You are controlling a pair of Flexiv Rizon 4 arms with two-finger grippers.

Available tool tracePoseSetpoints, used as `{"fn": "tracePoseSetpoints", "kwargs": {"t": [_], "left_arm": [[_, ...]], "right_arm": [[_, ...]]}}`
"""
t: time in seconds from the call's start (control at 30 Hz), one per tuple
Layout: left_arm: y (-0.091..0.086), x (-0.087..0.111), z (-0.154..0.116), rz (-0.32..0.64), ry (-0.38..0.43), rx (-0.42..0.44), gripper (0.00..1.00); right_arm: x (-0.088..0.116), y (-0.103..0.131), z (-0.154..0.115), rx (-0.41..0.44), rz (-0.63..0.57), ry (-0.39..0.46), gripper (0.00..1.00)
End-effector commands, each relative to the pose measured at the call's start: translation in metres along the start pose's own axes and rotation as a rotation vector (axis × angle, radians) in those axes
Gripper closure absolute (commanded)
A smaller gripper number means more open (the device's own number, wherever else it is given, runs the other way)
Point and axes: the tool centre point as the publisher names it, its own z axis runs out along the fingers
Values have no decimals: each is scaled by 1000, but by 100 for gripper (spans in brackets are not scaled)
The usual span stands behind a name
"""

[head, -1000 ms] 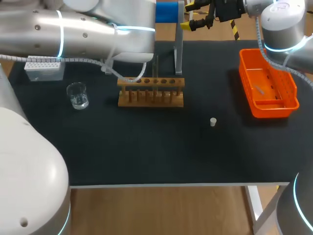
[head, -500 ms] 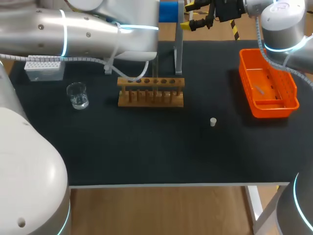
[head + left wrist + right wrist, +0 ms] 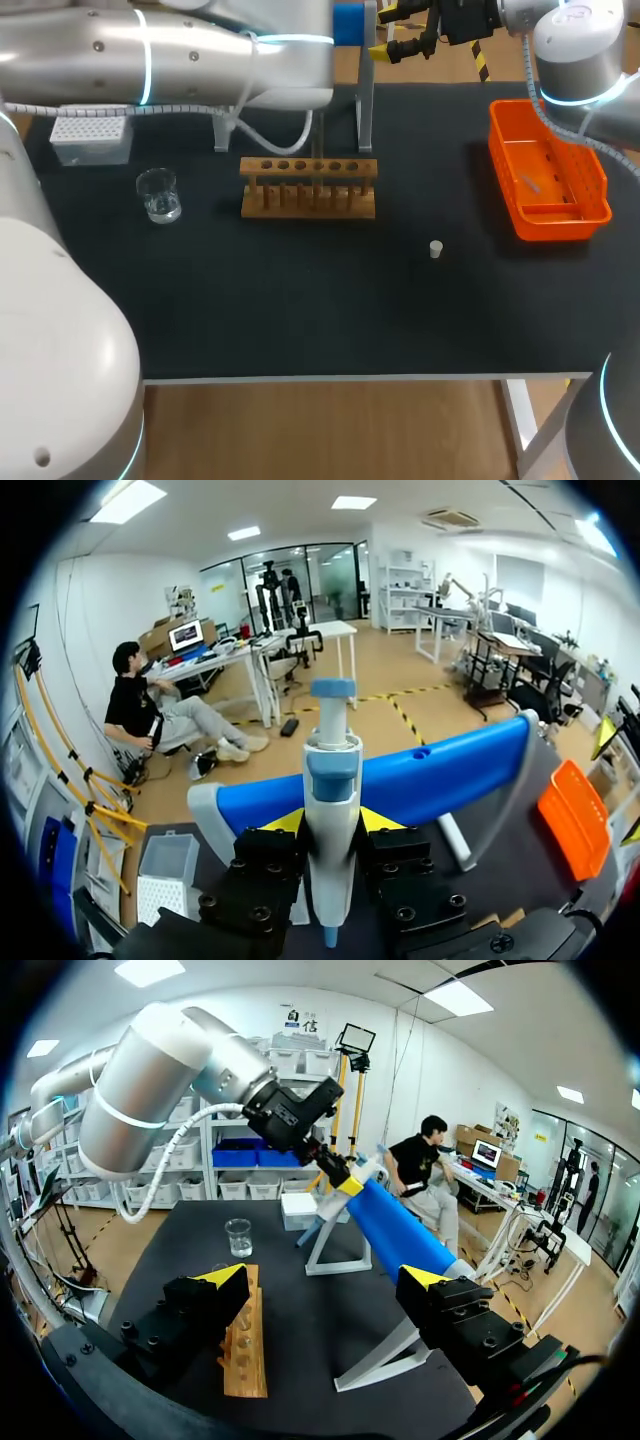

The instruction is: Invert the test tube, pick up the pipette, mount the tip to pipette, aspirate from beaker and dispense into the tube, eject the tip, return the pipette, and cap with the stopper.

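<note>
Left wrist view: our left end effector (image 3: 331,825) clamps the pipette (image 3: 332,765), long axis upright. Tip box (image 3: 165,875) lies beside it, lower.

**Your two arms: silver-grey shells, black grippers, yellow tips.**

To the left of the wooden rack (image 3: 308,187), your left arm (image 3: 150,50) is a thick brushed-silver tube dotted with small dark screws. It has a glowing pale-blue ring at the joint and a whitish cable looping beneath it. To the right of the rack, your right arm (image 3: 575,50) has the same rounded grey casing, a blue ring and a braided grey cable. Your left gripper (image 3: 331,822) and right gripper (image 3: 325,1278) are black blocks studded with bolt heads, and each finger ends in a bright yellow wedge.
</note>
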Motion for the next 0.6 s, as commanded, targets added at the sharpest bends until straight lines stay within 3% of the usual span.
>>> {"fn": "tracePoseSetpoints", "kwargs": {"t": [0.03, 0.6], "left_arm": [[-3, -1, 2, -5, -9, -26, 100], [8, 0, 13, -14, -20, -67, 100]], "right_arm": [[0, 1, -1, 3, 1, 1, 0], [0, 1, -1, 3, 1, 1, 0]]}}
